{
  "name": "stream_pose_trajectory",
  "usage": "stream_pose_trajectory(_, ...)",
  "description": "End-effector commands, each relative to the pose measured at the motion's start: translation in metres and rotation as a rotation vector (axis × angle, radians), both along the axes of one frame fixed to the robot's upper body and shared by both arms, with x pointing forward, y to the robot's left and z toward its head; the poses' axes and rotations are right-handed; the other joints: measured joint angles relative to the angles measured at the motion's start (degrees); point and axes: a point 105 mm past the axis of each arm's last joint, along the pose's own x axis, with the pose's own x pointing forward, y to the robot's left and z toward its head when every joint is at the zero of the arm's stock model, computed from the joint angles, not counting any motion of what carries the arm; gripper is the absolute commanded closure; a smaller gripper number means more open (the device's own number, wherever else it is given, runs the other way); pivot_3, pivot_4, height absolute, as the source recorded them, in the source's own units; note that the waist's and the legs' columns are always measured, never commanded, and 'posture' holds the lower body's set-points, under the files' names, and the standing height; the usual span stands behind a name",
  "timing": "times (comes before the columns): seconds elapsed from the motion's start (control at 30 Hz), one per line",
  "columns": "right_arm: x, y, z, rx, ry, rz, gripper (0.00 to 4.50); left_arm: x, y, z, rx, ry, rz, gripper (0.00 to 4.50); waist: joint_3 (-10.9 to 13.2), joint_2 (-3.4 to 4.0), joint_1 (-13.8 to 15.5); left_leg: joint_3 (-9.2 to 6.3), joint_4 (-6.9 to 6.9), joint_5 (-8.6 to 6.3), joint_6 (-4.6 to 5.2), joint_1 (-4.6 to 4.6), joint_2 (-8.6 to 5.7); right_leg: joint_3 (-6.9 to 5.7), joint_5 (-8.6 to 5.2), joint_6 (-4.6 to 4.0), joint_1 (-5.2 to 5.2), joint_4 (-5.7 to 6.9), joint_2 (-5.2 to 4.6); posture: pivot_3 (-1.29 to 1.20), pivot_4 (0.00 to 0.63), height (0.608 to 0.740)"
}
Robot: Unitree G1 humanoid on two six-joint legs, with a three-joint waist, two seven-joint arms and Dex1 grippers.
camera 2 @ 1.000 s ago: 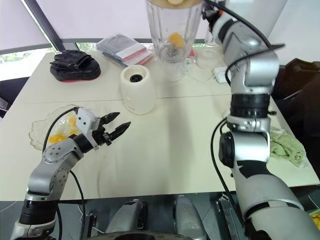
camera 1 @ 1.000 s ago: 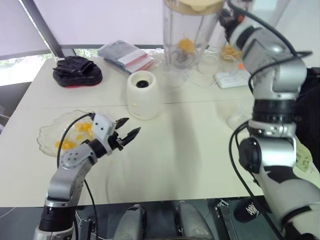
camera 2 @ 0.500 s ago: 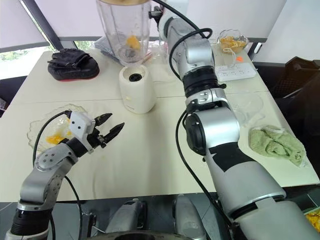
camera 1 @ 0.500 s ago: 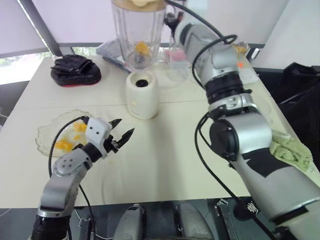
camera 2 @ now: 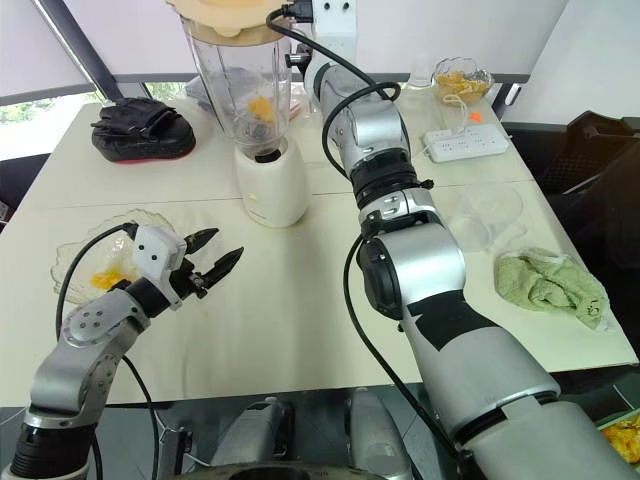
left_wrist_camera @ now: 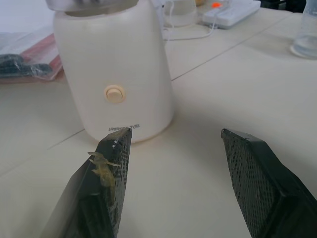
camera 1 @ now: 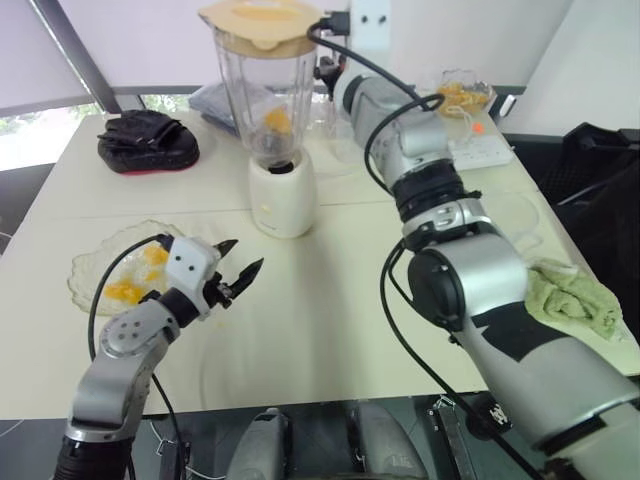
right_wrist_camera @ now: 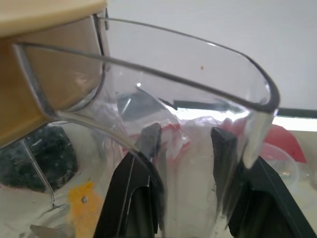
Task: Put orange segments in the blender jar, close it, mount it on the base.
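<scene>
Over the base (camera 1: 283, 196) the jar (camera 1: 262, 85) now hangs.

Through the head cameras I can tell that the clear plastic blender jar (camera 1: 268, 100) isn't yet locked into the white rounded base (camera 1: 283, 195). The right gripper (right_wrist_camera: 184, 144), gripping its handle, shows warped through the plastic. The left wrist view's edge cuts off the base's top. The yellow contents of the far glass bowl (camera 2: 455, 78) are too small to identify.

Jar (camera 1: 262, 90) is held over base (camera 1: 284, 200); plate (camera 1: 92, 262) lies front-left.
</scene>
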Motion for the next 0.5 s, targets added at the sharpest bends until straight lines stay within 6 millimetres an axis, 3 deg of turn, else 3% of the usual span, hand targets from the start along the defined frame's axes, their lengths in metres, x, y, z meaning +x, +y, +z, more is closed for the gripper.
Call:
stream_pose_trajectory(0.03, -0.005, -0.001, 0.013, 0.02, -0.051, -0.01, 3.47, -0.003, 0.0, 0.014, 0.014, -0.047, -0.014, 1.51, 0.0, 0.0, 0.05, 0.0, 0.02, 0.0, 0.0, 0.0, 0.0, 0.0, 0.0, 0.0, 0.0, 0.02, 0.0, 0.0, 0.15, 0.74)
stream_pose_trajectory(0.5, -0.016, -0.017, 0.005, 0.014, -0.035, -0.032, 3.47, 0.003, -0.001, 0.014, 0.038, -0.038, -0.041, 1.51, -0.01, -0.01, 0.16, -0.01, 0.11, 0.03, -0.05, 0.01, 0.0, 0.01, 0.0, 0.0, -0.03, 0.23, 0.0, 0.0, 0.15, 0.74)
